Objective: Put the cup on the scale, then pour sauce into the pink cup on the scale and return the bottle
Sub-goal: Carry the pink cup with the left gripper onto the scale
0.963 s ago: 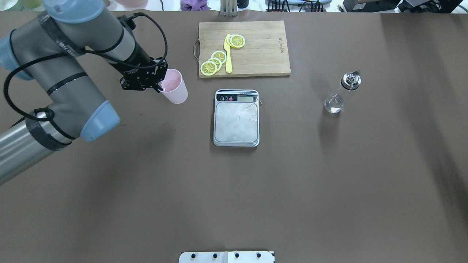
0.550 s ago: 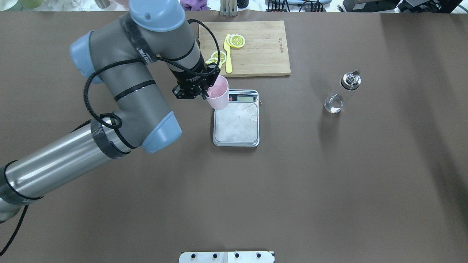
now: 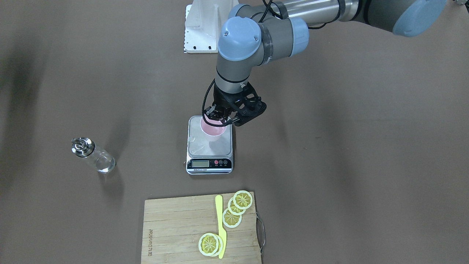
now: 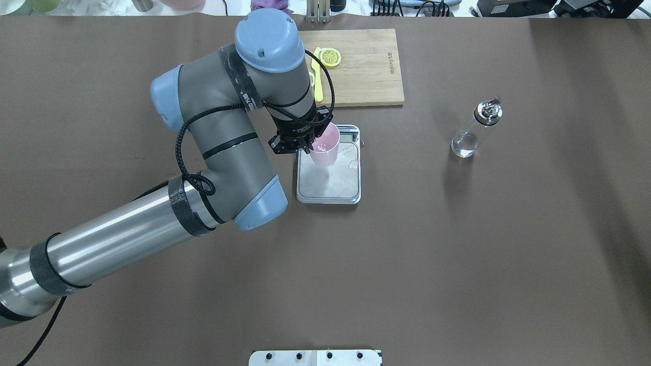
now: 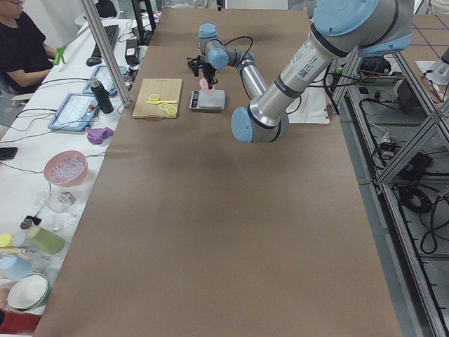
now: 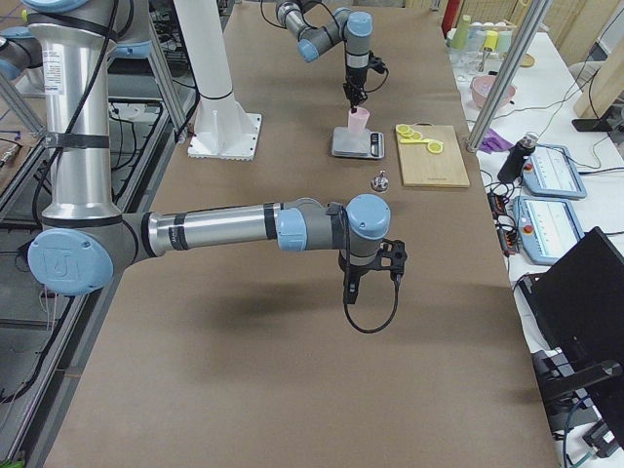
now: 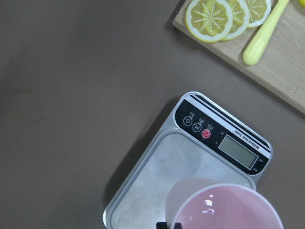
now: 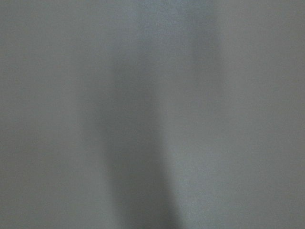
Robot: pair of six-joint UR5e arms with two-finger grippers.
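My left gripper (image 4: 308,146) is shut on the rim of the pale pink cup (image 4: 325,145) and holds it upright over the steel platform of the scale (image 4: 330,185), just above it. The cup also shows in the front view (image 3: 212,129) and the left wrist view (image 7: 228,210), over the scale (image 7: 152,176). The clear glass bottle (image 4: 475,129) with a metal spout stands upright to the right of the scale, untouched. My right gripper (image 6: 348,292) hangs over bare table far from the bottle; I cannot tell whether it is open or shut.
A wooden cutting board (image 4: 366,71) with lemon slices (image 3: 238,205) and a yellow knife (image 3: 220,223) lies just beyond the scale. A white mount plate (image 4: 315,357) sits at the near edge. Operators' desks line the far side.
My left arm has carried the pink cup rightward from the table's left, past the scale's left edge, to above the platform. The bottle and scale have not moved.
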